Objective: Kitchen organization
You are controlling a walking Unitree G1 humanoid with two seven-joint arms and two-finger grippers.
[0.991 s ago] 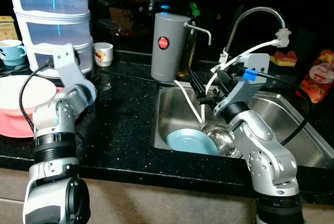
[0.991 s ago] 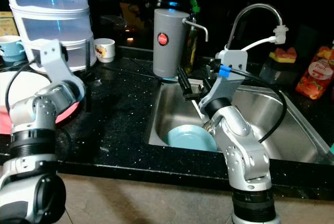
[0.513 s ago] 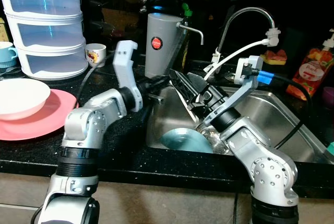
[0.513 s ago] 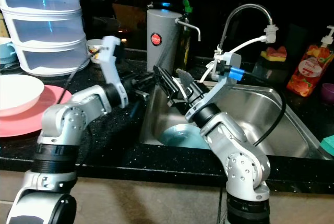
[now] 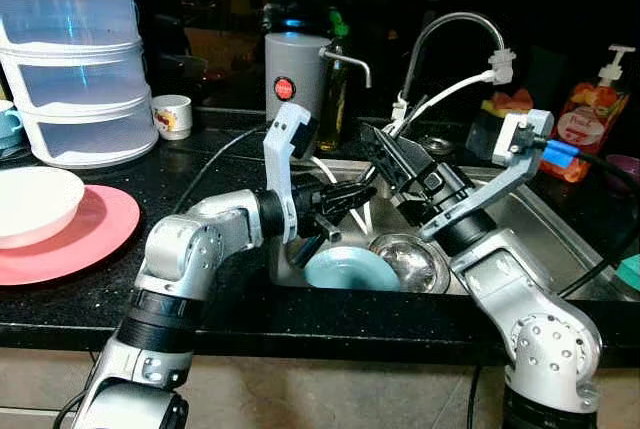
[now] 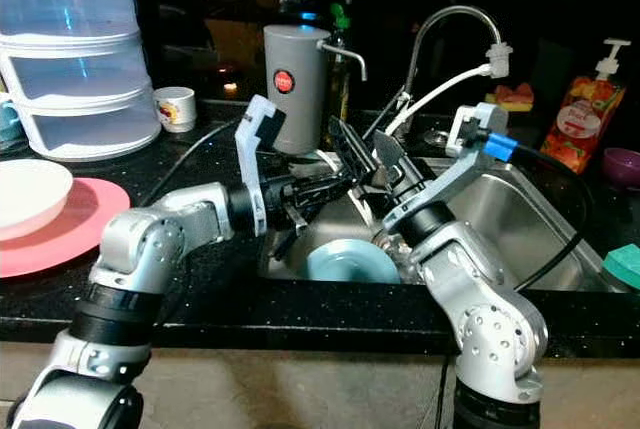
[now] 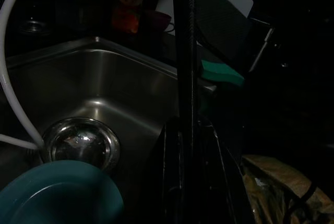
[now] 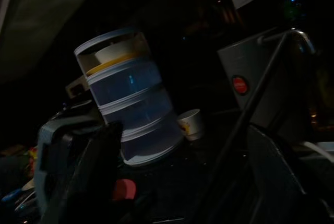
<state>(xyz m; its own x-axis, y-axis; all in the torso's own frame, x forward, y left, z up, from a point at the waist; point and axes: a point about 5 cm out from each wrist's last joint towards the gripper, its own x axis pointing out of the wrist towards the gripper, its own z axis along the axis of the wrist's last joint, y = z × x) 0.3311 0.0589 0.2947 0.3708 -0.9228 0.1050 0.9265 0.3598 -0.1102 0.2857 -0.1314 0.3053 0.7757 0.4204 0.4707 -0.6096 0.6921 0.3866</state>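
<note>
Swung across from the pink plate, the left gripper (image 5: 345, 201) now hangs empty, fingers parted, over the steel sink's (image 5: 560, 239) left edge; the right gripper (image 5: 385, 149), open, hovers above the round teal plate (image 5: 350, 271) inside.

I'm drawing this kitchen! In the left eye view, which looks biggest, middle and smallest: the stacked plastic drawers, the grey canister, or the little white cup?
1. Stacked plastic drawers
2. Grey canister
3. Little white cup

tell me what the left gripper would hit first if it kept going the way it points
Probably the right gripper, which crosses just ahead of the left gripper above the sink. Depth is unclear; if it passes under, the sink's far wall comes next.
</note>
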